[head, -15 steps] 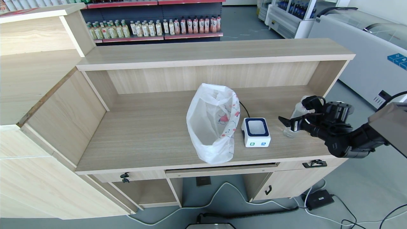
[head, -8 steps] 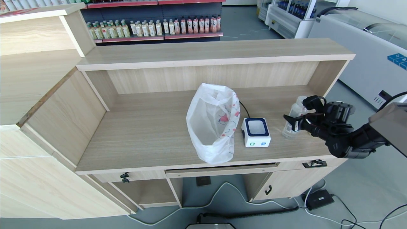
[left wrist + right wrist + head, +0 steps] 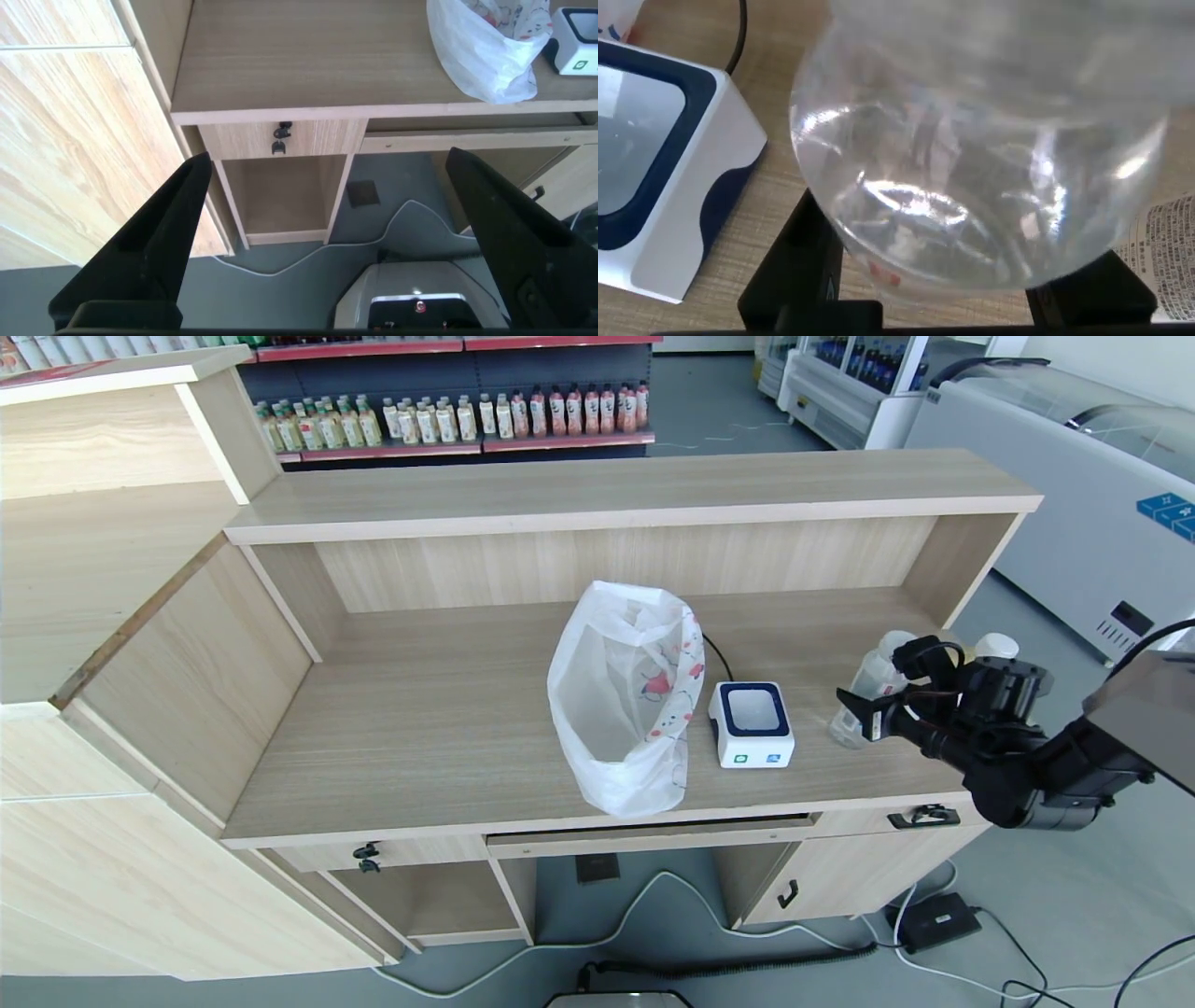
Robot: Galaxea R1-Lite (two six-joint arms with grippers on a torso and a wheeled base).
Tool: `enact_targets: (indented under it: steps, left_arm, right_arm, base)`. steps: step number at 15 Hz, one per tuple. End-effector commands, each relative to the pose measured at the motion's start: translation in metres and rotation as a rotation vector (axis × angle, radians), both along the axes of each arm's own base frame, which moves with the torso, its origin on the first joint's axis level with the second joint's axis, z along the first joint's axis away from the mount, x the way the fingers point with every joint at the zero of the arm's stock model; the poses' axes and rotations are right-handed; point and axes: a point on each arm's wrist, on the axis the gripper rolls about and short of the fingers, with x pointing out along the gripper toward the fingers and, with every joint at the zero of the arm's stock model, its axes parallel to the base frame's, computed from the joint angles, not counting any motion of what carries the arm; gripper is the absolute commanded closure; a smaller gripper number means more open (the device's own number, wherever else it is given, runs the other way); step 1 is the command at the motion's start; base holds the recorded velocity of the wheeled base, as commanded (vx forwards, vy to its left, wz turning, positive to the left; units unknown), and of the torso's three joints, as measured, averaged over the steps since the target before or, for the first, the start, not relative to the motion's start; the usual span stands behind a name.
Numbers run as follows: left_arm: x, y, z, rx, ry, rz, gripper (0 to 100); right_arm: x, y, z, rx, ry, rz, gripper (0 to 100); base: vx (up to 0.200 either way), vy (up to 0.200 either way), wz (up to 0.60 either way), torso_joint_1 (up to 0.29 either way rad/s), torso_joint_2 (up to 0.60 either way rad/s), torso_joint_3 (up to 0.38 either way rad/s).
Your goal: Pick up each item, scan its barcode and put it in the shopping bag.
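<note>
A clear plastic bottle stands tilted at the right end of the wooden counter. My right gripper is shut on it, one finger on each side. In the right wrist view the bottle bulges large between the two dark fingers of that gripper. The white shopping bag stands open mid-counter, with the white and blue scanner just right of it. My left gripper hangs open out past the counter's front edge, over the floor.
A second bottle with a white cap stands behind my right wrist, at the counter's right end. A black cable runs back from the scanner. A raised shelf and side walls enclose the counter at the back and sides. The counter's left half is bare wood.
My right gripper's fingers closed in on the clear bottle. The arm then drew slightly right and down, tipping the bottle's top to the right.
</note>
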Motion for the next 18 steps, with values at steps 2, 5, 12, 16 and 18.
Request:
enact_targets:
  steps: [2, 5, 12, 16, 18]
  left_arm:
    - [0.0, 0.0, 0.0, 0.0, 0.0, 0.001, 0]
    - [0.0, 0.0, 0.0, 0.0, 0.0, 0.001, 0]
    - [0.0, 0.0, 0.0, 0.0, 0.0, 0.001, 0]
    - [0.0, 0.0, 0.0, 0.0, 0.0, 0.001, 0]
    - [0.0, 0.0, 0.0, 0.0, 0.0, -0.001, 0]
  right_arm:
    - [-0.003, -0.009, -0.002, 0.007, 0.015, -0.021, 100]
    - [0.0, -0.013, 0.032, 0.077, -0.059, -0.033, 100]
    - [-0.074, 0.004, 0.193, 0.337, -0.037, 0.339, 100]
    - [-0.157, 0.028, 0.261, 0.518, 0.09, 0.743, 100]
    - [-0.188, 0.047, 0.262, 0.525, 0.161, 0.903, 100]
  base:
    - [0.0, 0.0, 0.0, 0.0, 0.0, 0.0]
    - [0.0, 0.0, 0.0, 0.0, 0.0, 0.0]
    - [0.0, 0.0, 0.0, 0.0, 0.0, 0.0]
    - [0.0, 0.0, 0.0, 0.0, 0.0, 0.0]
    - [0.0, 0.0, 0.0, 0.0, 0.0, 0.0]
